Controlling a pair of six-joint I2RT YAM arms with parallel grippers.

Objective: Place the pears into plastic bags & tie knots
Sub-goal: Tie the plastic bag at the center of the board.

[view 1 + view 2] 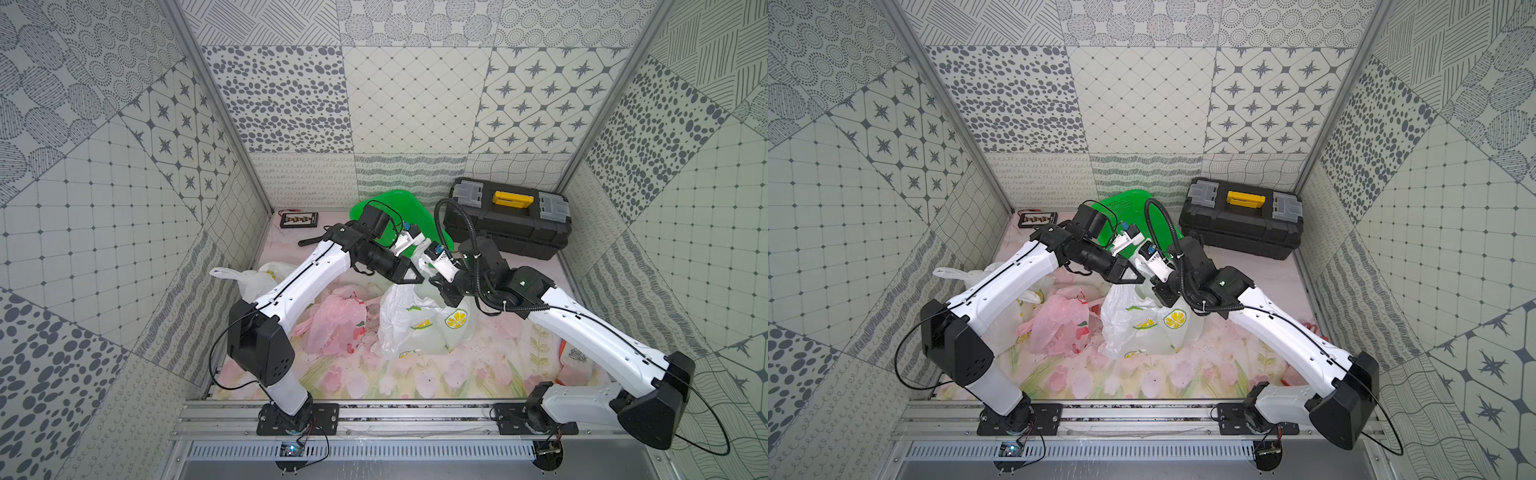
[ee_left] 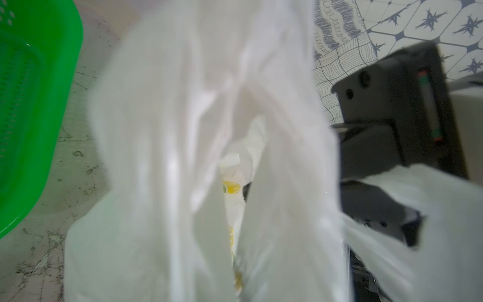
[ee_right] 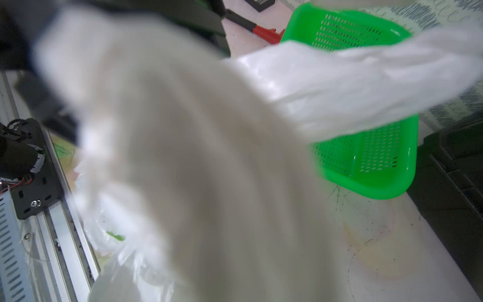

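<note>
While both arms lean in over the desk (image 1: 415,382), their tips meet near the middle of the frame in both top views. Right under them stands the lemon bag (image 1: 415,328), white with yellow lemon prints. Its top is pulled up tall to the two claws and its bottom sits on the flowery cloth.

The right claw (image 1: 442,293) is pinched tight shut on the top of that bag. Thin white plastic (image 3: 183,157) fills most of the right wrist view, blurry and very close. The left claw (image 1: 415,278) touches the bag top too, and it is open only a little, though the plastic (image 2: 162,157) hides it in the left wrist view. A bit of lemon print (image 2: 231,187) peeks out between the folds there.

Just left of the lemon bag lies the pink bag (image 1: 336,324), crumpled and flat. Farther left, partly under the left arm, is another white bag (image 1: 249,278).

Behind the arms, toward the top of the desk, the green basket (image 1: 399,199) sits flat. Next to it on the right is the black toolbox (image 1: 507,224) with a yellow latch.
</note>
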